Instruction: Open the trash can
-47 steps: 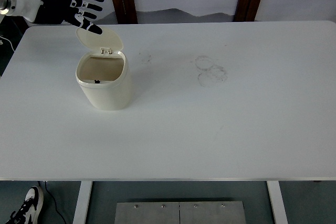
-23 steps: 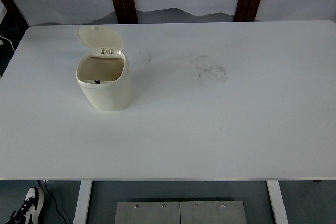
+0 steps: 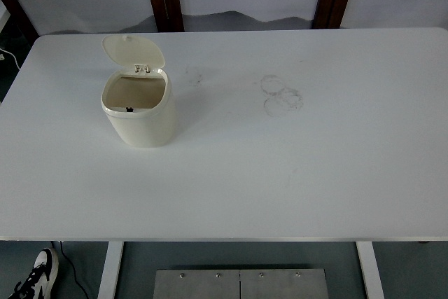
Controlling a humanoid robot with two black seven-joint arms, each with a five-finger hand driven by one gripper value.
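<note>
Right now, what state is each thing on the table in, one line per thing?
Trash can: upright on the table, open, inside looks empty.
Lid: flipped up and back on its hinge.
Table: white top, faint ring marks right of the can.
Robot hands: none in view.

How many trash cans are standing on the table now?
1. The trash can stands on the left part of the white table, its lid open. Nothing appears hidden.
</note>
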